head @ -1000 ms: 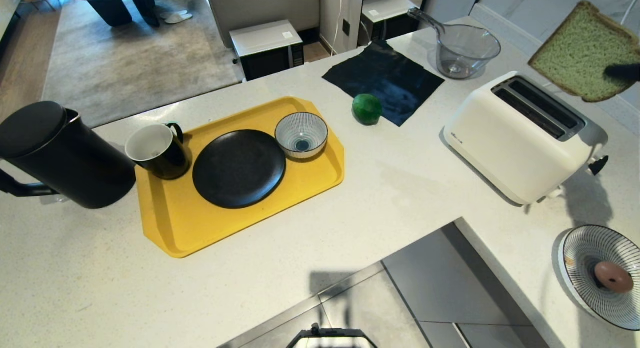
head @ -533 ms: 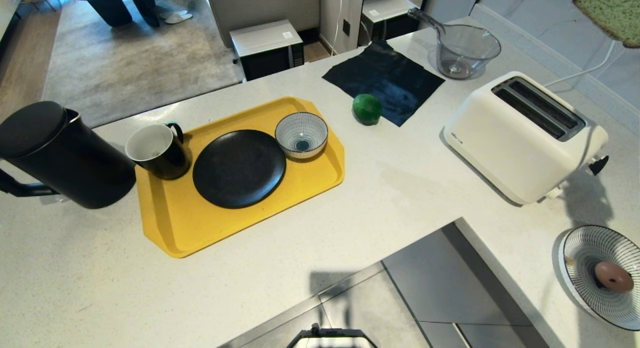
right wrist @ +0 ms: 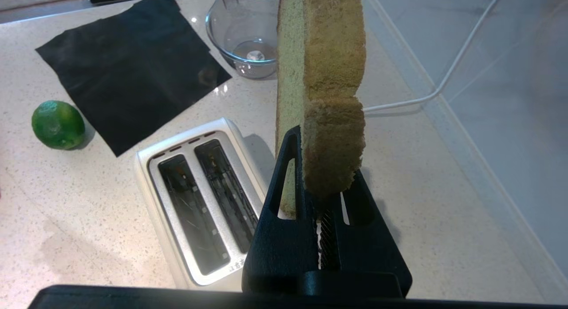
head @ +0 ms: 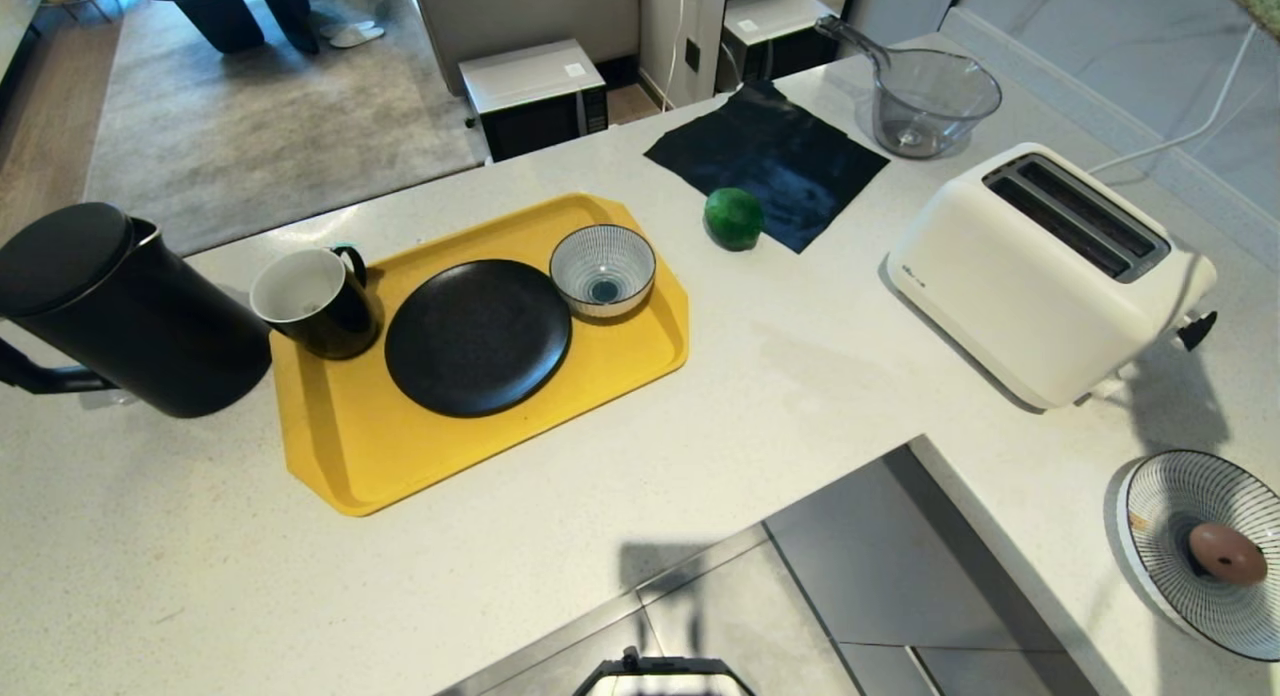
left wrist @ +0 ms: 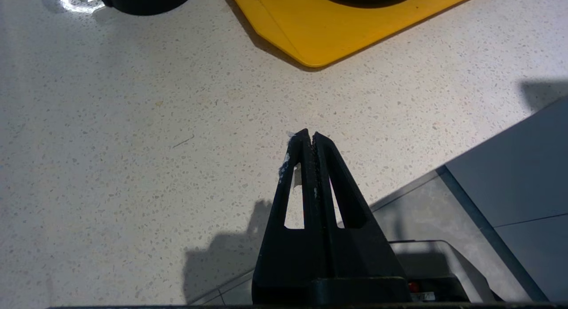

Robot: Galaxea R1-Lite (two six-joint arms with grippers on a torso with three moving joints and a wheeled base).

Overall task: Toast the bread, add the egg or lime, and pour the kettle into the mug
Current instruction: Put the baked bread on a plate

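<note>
Two empty slots wait in the toaster (right wrist: pixel 202 202) below me; toasting comes first. My right gripper (right wrist: pixel 326 198) pinches the bread (right wrist: pixel 321 78) on edge, held high above. Next I should line its edge over a slot and lower it.

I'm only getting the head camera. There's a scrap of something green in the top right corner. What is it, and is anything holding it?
Observer: That is the bread, a green slice held on edge, pinched in the right claw.
Operator: Is it in the toaster yet?
Observer: No. It hangs in the air clear of the toaster, and both slots show empty from above.
Operator: What about the other claw?
Observer: The left claw is shut on nothing, over bare counter near a corner of the yellow tray.
</note>
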